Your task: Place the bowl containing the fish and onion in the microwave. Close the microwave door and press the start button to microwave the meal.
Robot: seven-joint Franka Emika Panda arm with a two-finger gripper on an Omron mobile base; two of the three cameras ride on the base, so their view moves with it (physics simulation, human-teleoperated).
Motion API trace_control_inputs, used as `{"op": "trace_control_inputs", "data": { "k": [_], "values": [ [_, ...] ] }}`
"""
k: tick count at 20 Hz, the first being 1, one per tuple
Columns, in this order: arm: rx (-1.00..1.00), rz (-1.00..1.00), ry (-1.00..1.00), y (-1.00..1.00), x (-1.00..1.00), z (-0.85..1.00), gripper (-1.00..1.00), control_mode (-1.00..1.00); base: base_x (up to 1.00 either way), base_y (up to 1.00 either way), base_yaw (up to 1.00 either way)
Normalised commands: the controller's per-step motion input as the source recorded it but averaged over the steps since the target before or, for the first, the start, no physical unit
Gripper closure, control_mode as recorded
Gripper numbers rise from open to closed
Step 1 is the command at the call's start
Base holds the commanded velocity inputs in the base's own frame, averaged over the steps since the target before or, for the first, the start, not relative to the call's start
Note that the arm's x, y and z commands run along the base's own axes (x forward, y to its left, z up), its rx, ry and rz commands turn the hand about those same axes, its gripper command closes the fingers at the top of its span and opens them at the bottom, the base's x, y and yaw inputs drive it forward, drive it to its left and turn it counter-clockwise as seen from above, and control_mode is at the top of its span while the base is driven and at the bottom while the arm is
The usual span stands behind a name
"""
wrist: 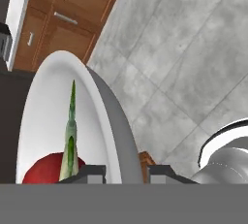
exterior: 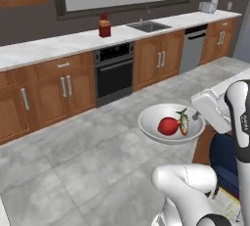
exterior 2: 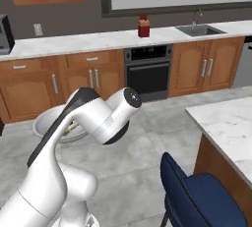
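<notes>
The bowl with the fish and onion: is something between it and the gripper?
No. In the hand view the gripper is clamped on the rim of the bowl, one finger inside and one outside; the bowl hangs above the floor.

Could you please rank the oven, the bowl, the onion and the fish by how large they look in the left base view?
1. Bowl and oven: similar on screen; the bowl is much nearer the camera, so I won't rank them.
2. Onion.
3. Fish, about as long as the onion but far slimmer.
</notes>
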Motion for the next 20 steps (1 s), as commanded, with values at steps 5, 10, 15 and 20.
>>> {"op": "trace_control_inputs", "data": {
  "k": [5, 10, 15, 20],
  "values": [
    [0.0, 0.0, 0.0, 0.0, 0.0, 0.0, 1.0, 1.0, 1.0, 0.92, -0.18],
    [0.0, 0.0, 0.0, 0.0, 0.0, 0.0, 1.0, 1.0, 1.0, 0.72, -0.17],
    [0.0, 0.0, 0.0, 0.0, 0.0, 0.0, 1.0, 1.0, 1.0, 0.23, -0.35],
    [0.0, 0.0, 0.0, 0.0, 0.0, 0.0, 1.0, 1.0, 0.96, 0.0, -0.48]
  ]
}}
